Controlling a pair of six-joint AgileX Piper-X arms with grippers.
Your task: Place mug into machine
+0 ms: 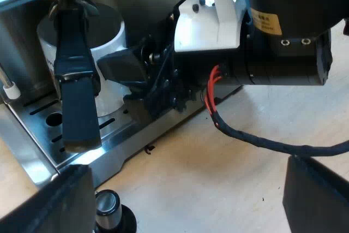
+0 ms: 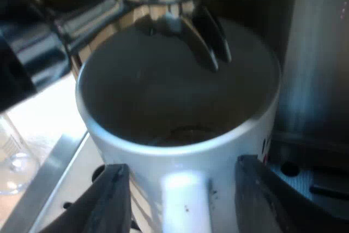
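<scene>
Spread wide and empty, left gripper [image 1: 182, 195] close to black-knobbed tamper [image 1: 109, 207]; farther off, white mug [image 1: 108, 97] standing on drip tray [image 1: 24, 135] beneath holder's dark handle [image 1: 76, 91], right gripper [image 1: 124, 69] at its side. From right wrist: fingers [image 2: 112, 200] parted either side of mug handle [image 2: 185, 200], apparently not pinching, mug beneath spouts [image 2: 210, 42]. Probably ceramic: stiff, weighty, glazed and slippery, chippable; best taken squarely by handle.

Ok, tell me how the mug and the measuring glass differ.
The mug is white and opaque; the measuring glass is clear with printed marks. The mug stands on the drip tray under the holder; the measuring glass stands off it, on the table. Both stand upright.
</scene>
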